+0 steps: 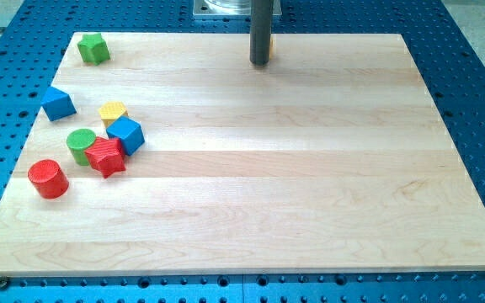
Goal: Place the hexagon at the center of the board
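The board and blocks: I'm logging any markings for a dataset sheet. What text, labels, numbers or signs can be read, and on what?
None: no readable text, number or sign appears on the wooden board, the coloured blocks, the dark rod or the blue perforated table.

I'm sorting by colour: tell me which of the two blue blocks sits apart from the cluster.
The blue block nearer the view's left edge stands alone. The other blue block is packed against the yellow block and red star.
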Available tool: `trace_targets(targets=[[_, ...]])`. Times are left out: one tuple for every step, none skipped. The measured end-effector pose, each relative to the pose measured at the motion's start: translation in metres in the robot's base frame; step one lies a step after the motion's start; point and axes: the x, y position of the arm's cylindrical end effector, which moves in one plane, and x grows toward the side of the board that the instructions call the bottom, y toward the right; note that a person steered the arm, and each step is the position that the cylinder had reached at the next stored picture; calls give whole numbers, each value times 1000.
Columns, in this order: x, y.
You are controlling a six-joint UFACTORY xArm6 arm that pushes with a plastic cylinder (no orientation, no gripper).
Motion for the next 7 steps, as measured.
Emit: trace_targets(targets=[[12,0],[12,0],[38,-52],[46,-174],[102,-241],[120,-274],[158,-260]])
